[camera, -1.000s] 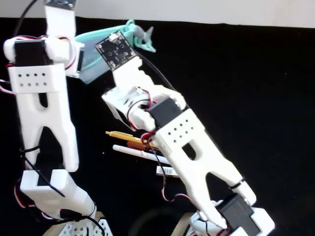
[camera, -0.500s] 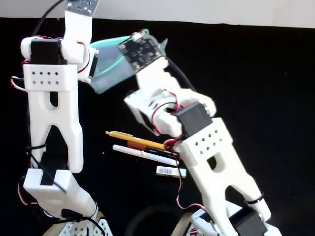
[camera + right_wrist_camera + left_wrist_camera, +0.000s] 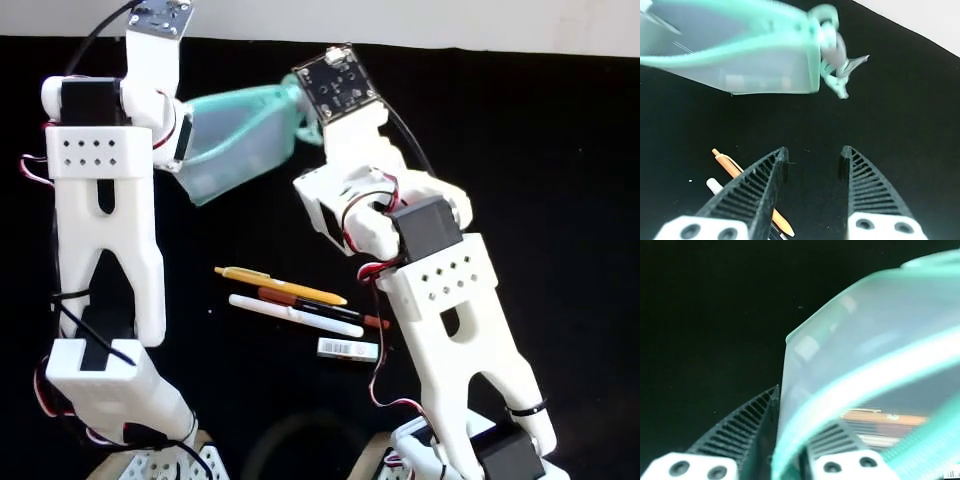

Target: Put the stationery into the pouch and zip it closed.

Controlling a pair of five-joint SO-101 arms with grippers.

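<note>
With the left gripper (image 3: 802, 412) clamping the pouch (image 3: 235, 135), the open right gripper (image 3: 813, 150) should pinch the zipper tab (image 3: 836, 57) squarely.

Mint green and pen colours stand out against black

We see a translucent mint-green plastic pouch (image 3: 235, 145) with deeper teal along its zip and pull, set against a matt black table (image 3: 540, 150). We count a yellow-orange pen (image 3: 280, 285), a slim red-brown pen (image 3: 290, 297), a white pen (image 3: 295, 315) and a small white block striped with black bars (image 3: 348, 349). The left arm (image 3: 100, 220) and right arm (image 3: 450, 310) are white with black motors and red wires. The right gripper (image 3: 812, 160) has black ridged fingers on white bases.
</note>
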